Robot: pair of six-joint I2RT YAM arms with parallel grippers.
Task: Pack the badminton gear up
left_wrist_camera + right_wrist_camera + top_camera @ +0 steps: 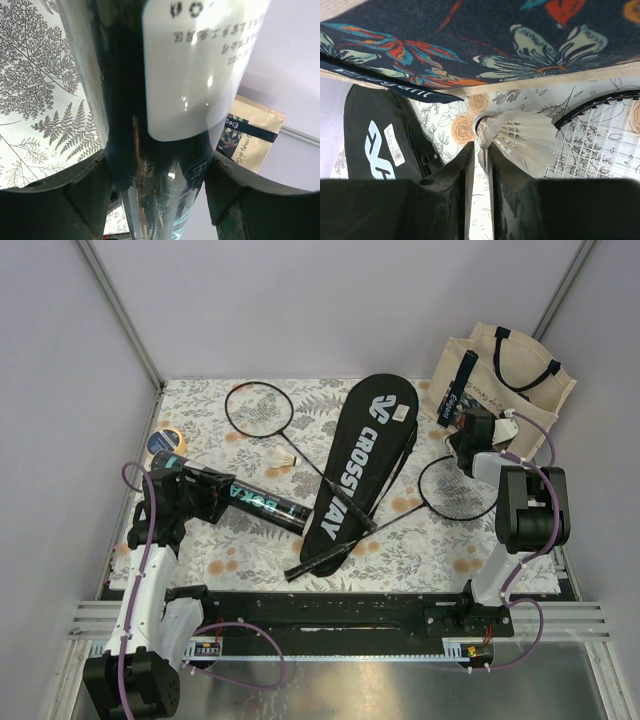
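Observation:
My left gripper is shut on the black tube with teal lettering, around its middle; in the left wrist view the tube fills the gap between the jaws of that gripper. My right gripper is beside the tote, nearly closed on the feather skirt of a white shuttlecock; seen from its wrist, the gripper pinches the skirt's edge. Another shuttlecock lies on the cloth. The CROSSWAY bag lies flat with both rackets' handles across it. The second racket's head is at the right.
The cream tote bag stands at the back right, its flowered panel right above my right gripper. A yellow-rimmed tape roll sits at the left edge. Grey walls close in the flowered tablecloth.

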